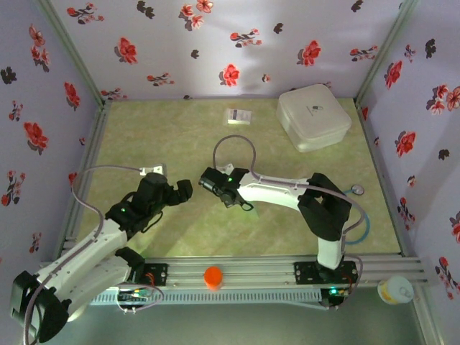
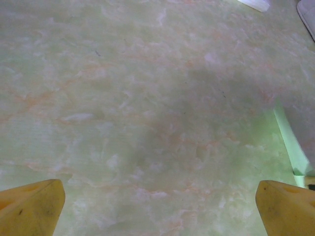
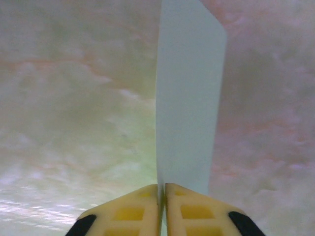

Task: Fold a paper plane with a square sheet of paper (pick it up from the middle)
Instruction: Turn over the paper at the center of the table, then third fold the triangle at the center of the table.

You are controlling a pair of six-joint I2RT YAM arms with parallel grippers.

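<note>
1. Because it is thin and almost weightless, the square sheet of paper (image 3: 189, 98) is behaving as a limp, easily creased thing. It is standing on edge straight ahead of the right fingers (image 3: 187, 209), rising from between their tips and running out of the top of the right wrist view.
2. The right fingers are slightly apart and opening around its near edge, with a small gap showing between them. By my judgement, this opening is leaving most of the sheet free to flop, twist or slide out, since smooth paper is offering little friction.
3. The desk (image 3: 74, 98) is lying blurred beneath these fingers. I cannot tell whether the sheet's lower edge is touching it.
4. The left fingers (image 2: 34, 206) are standing wide apart, holding nothing and hovering over bare desk. In the top view they are facing the right fingers, near but not touching.
5. A hold nearer the sheet's middle, as the task asks, is looking like the better choice. A light, flat pinch is probably enough, while a hard squeeze or a drag is risking stray creases that would spoil the folds.
6. Well beyond both sets of fingers, a white rounded box (image 1: 313, 116) and a small printed card (image 1: 238, 115) are sitting at the desk's far side.
</note>
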